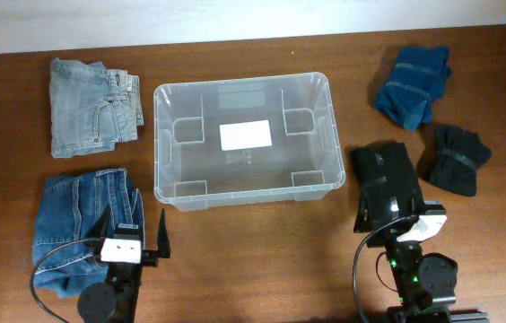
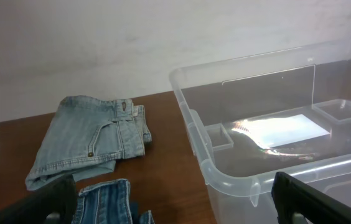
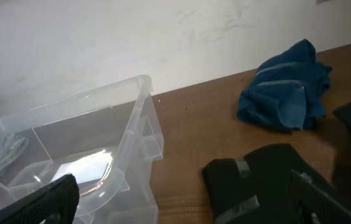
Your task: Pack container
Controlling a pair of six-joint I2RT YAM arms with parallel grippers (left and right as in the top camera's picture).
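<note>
The clear plastic container (image 1: 168, 190) stands in the middle of the table with a white label on its base and nothing else inside; it also shows in the left wrist view (image 2: 225, 175) and the right wrist view (image 3: 139, 127). My left gripper (image 1: 132, 231) is open and empty at the front left, over folded dark blue jeans (image 1: 74, 220). My right gripper (image 1: 395, 224) is open and empty at the front right, by a black folded garment (image 1: 385, 175) that also shows in the right wrist view (image 3: 256, 180).
Folded light blue jeans (image 1: 87, 106) lie at the back left and show in the left wrist view (image 2: 88, 140). A blue garment (image 1: 412, 83) lies at the back right, a second black garment (image 1: 455, 160) below it. A white wall runs behind the table.
</note>
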